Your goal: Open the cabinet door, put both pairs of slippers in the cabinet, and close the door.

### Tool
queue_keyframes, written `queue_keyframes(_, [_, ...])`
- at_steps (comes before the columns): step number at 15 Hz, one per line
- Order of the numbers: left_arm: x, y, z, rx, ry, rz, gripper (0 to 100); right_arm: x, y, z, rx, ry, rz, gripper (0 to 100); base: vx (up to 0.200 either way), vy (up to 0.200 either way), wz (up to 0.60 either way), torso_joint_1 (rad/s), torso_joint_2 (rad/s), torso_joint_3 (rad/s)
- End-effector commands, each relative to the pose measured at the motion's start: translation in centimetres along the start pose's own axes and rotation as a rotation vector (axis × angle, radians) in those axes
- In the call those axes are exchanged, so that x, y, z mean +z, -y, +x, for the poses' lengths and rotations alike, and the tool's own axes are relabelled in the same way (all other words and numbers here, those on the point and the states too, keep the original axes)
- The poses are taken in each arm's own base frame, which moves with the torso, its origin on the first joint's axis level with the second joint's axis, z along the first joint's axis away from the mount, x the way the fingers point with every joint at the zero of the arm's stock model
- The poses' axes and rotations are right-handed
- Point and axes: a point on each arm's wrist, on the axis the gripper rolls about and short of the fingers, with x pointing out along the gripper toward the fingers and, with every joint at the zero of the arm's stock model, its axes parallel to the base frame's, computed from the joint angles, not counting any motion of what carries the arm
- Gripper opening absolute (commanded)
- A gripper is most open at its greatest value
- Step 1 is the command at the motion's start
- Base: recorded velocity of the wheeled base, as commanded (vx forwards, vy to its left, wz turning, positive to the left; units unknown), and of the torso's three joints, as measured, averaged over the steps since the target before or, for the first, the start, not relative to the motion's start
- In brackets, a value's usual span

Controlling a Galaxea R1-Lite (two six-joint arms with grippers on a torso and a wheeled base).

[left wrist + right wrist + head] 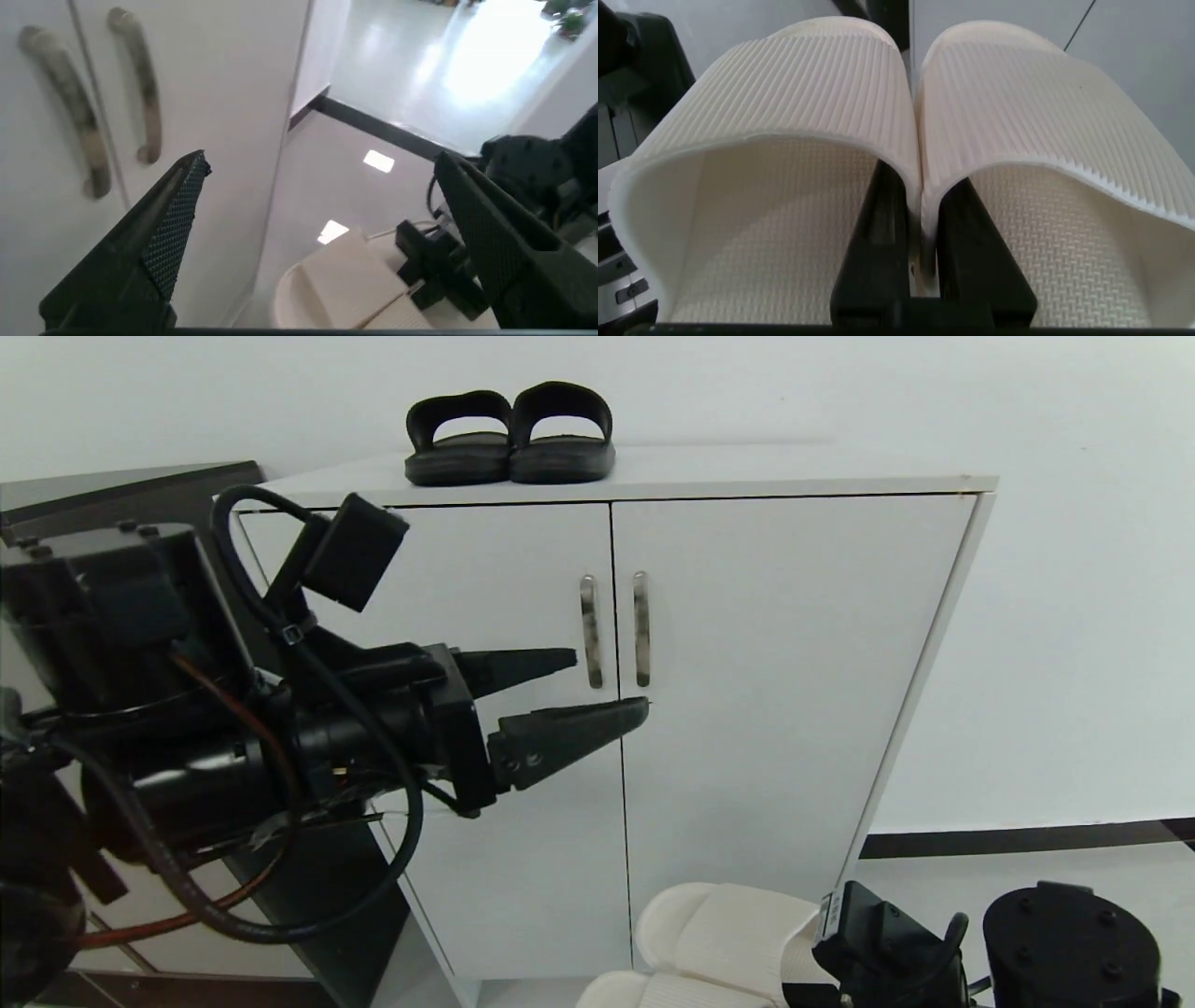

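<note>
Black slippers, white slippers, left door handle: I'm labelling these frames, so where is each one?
black slippers (510,434), head view, where the two straps meet.
white slippers (724,929), head view, ribbed strap of the farther slipper.
left door handle (590,630), head view, middle of the bar.

White wall (1074,616); dark baseboard (1018,841); glossy pale floor (402,112) reflecting light.

The white cabinet (766,709) stands with both doors closed, its two handles (589,630) side by side at the middle. The black slippers (510,434) sit on its top, toward the left. The left tool (609,683), jaws parted, hovers before the left door, its tips near the handles. The white slippers (709,933) are low and near, before the right door.
</note>
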Motion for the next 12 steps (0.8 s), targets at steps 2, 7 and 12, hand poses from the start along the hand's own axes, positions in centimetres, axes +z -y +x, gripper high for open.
queue_keyframes(2, [1.1,-1.7,3.2,-0.100,0.023,-0.124,100,-0.4,0.1,0.7,-0.005,-0.004,0.001,0,0.000,0.000,0.00,0.000,0.00,0.000])
queue_keyframes(7, [1.4,-4.6,5.0,-0.126,0.034,-0.242,100,-0.5,0.1,0.8,-0.006,-0.008,0.000,0,0.000,0.000,0.00,0.000,0.00,0.000])
queue_keyframes(12, [0.6,-5.3,5.6,-0.100,0.023,-0.173,100,-0.7,0.1,0.9,-0.006,-0.016,0.001,0,0.000,0.000,0.00,0.000,0.00,0.000])
